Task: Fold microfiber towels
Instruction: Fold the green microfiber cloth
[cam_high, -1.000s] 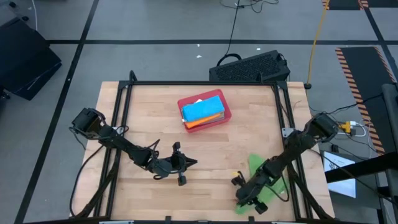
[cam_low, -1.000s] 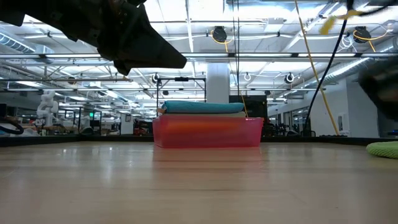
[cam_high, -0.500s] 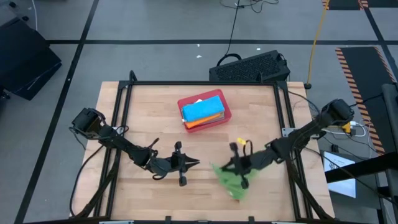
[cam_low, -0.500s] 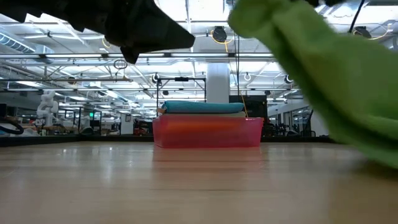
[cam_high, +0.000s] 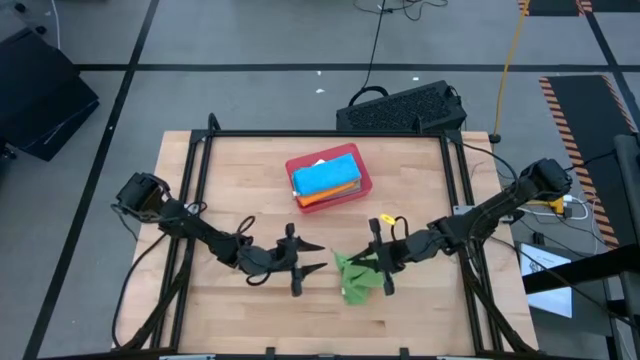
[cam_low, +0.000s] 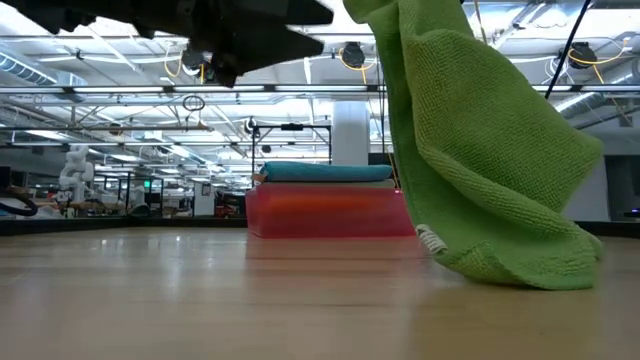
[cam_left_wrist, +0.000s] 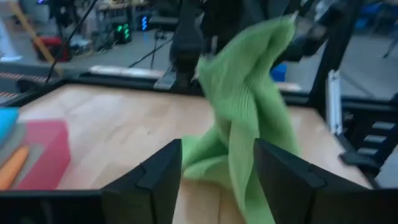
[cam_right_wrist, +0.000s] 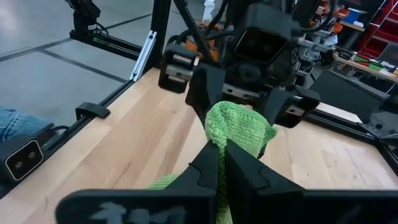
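One bright green towel (cam_high: 354, 276) hanging in front of the red tray (cam_high: 360, 186); at least two folded towels inside it, blue (cam_high: 325, 177) over orange (cam_high: 318, 199).

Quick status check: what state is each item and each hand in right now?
Bright green towel: unfolded, hanging from the right hand, bottom edge on the table.
Right hand: shut on the towel.
Left hand: open, empty, facing the towel.
Red tray: holds stacked folded towels.

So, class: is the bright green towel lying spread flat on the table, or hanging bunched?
Hanging bunched. The bright green towel dangles in loose folds from the shut right gripper, only its lower end touching the table.
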